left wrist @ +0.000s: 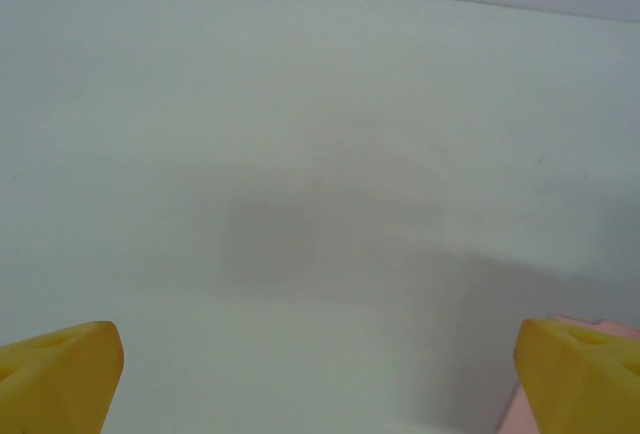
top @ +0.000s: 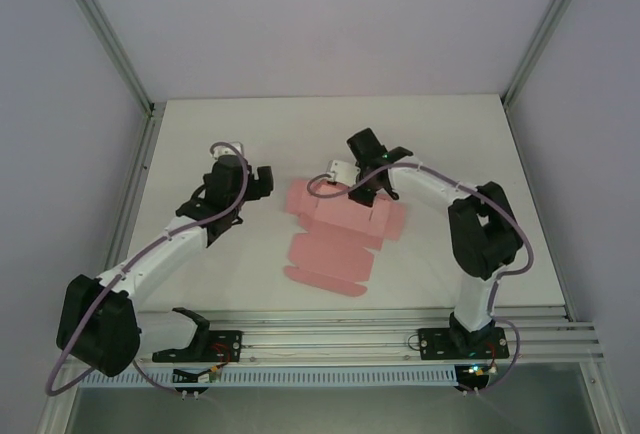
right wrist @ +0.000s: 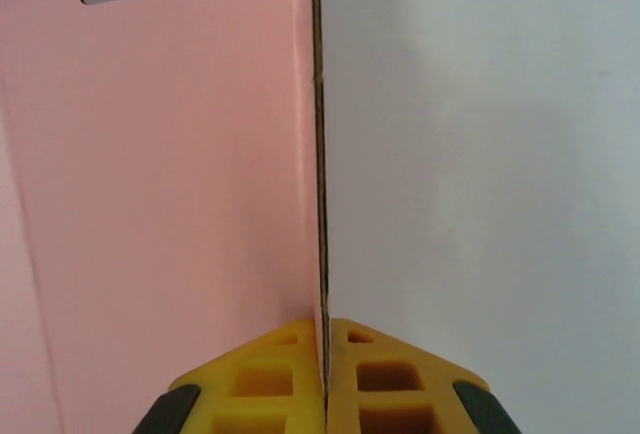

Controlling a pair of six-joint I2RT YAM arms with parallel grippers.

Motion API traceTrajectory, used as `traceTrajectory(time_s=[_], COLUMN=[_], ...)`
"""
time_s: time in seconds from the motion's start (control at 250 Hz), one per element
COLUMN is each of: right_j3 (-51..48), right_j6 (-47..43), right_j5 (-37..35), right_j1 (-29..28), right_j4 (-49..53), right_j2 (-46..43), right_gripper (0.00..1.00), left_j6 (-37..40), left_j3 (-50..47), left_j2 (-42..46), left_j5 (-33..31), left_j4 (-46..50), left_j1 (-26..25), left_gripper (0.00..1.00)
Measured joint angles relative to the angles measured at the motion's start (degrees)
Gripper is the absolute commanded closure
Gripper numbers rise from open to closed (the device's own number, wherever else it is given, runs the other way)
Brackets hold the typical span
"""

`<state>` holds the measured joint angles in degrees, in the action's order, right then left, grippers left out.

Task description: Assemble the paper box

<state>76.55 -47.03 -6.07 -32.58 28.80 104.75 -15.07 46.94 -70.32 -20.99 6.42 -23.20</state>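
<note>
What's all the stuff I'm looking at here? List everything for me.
paper box: one, pink, a mostly flat cut sheet in the middle of the table
table: one, white, under everything
posts: two, grey metal, rising from the table's far corners
rail: one, grey metal, along the near edge, holding both arm bases
left arm: one, white and black, left of the sheet
right arm: one, white and black, reaching over the sheet
left gripper: one, yellow fingers, open over bare table
right gripper: one, yellow fingers, shut on an edge of the paper box
</note>
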Motion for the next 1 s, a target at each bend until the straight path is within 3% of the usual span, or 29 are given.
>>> traceTrajectory(time_s=[0.192, 0.475, 0.998], right_j3=[-3.9, -3.9, 0.0], right_j6=[-5.4, -13.0, -20.5], right_j5=[-6.3, -11.4, -16.6], right_j1=[-0.7, -1.1, -1.6], right_j4=[-11.6, -24.0, -28.7], right_j2=[-3.2, -3.3, -3.1], right_gripper=[1.0, 1.0, 1.0], left_j6=[-3.8, -5.1, -5.2], left_j3=[-1.0, -1.0, -0.9], left_j2=[-0.8, -4.4, -4.6], left_j5=[0.4, 1.0, 0.9], left_j4=[0.0, -0.1, -0.6], left_j1=[4.3, 5.0, 5.5], left_gripper=[0.0, 0.0, 0.0])
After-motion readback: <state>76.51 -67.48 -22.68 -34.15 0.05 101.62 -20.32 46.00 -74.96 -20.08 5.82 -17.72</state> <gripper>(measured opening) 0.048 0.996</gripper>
